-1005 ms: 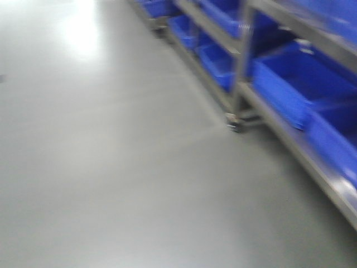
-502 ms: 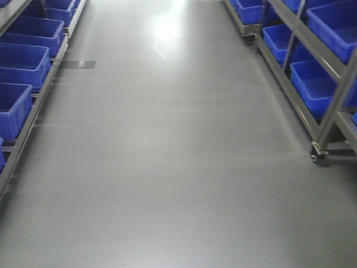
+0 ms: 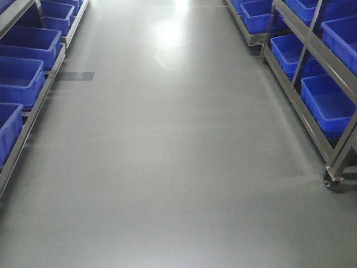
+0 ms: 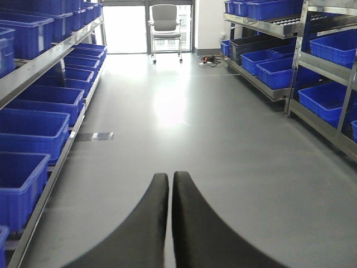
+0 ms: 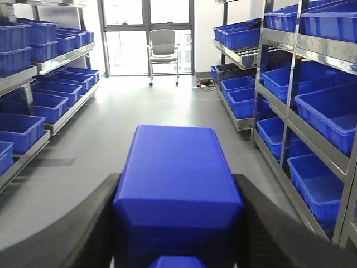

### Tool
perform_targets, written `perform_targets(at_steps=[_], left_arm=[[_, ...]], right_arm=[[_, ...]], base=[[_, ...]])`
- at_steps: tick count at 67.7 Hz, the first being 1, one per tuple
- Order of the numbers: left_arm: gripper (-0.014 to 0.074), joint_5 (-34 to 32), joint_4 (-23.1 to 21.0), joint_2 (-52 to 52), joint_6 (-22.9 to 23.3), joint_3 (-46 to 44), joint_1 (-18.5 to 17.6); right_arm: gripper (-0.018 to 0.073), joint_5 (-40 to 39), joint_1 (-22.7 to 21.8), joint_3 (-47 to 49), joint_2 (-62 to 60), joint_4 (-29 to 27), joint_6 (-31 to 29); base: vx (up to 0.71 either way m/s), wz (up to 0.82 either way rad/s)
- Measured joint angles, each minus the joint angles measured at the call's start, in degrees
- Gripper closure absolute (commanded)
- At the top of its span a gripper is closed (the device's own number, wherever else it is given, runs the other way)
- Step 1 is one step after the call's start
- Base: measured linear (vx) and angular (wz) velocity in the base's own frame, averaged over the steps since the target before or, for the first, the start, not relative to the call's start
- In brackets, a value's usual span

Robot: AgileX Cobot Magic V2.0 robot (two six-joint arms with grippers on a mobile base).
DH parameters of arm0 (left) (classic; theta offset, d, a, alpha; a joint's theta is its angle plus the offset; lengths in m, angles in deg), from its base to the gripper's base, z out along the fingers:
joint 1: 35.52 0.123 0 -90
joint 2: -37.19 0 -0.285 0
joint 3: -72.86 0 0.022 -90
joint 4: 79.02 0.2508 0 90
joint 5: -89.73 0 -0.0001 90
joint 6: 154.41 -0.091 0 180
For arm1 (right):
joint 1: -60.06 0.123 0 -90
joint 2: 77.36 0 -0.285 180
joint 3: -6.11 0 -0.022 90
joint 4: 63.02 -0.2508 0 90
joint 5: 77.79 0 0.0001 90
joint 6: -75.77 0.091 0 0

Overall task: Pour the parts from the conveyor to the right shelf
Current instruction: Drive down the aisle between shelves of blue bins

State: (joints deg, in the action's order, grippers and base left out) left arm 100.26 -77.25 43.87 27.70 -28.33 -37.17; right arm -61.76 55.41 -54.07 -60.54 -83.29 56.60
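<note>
A bright-blue part [image 5: 175,178] fills the bottom of the right wrist view, and my right gripper [image 5: 177,187] is shut on it, with a black finger on each side. My left gripper [image 4: 169,177] is shut with nothing between its fingers and hangs over bare grey floor. The right shelf [image 3: 319,44] is a steel rack holding large blue bins. It runs along the right side of the aisle, and the right shelf [image 5: 312,47] also shows in the right wrist view. The conveyor is out of view. Neither gripper shows in the front view.
A second steel rack with blue bins [image 3: 22,72] lines the left side of the aisle. A caster wheel [image 3: 330,181] of the right rack stands on the floor at the right. An office chair [image 4: 165,22] stands before the windows at the far end. Cables [image 4: 211,59] lie near it.
The front view has swung left, from facing the right rack closely to looking straight down the aisle. Over the last half second the right rack slid slightly further right in the frame.
</note>
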Motion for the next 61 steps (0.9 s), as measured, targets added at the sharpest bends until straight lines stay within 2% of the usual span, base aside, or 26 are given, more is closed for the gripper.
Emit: perform_targets(at_steps=[38,61], left_arm=[[0.0603,0.00,0.00,0.00,0.00,0.00,0.00],[0.0603,0.00,0.00,0.00,0.00,0.00,0.00]], right_arm=[[0.0564,0.00,0.00,0.00,0.00,0.00,0.00],[0.0564,0.00,0.00,0.00,0.00,0.00,0.00]], base=[[0.54,-0.08],[0.62,0.09]])
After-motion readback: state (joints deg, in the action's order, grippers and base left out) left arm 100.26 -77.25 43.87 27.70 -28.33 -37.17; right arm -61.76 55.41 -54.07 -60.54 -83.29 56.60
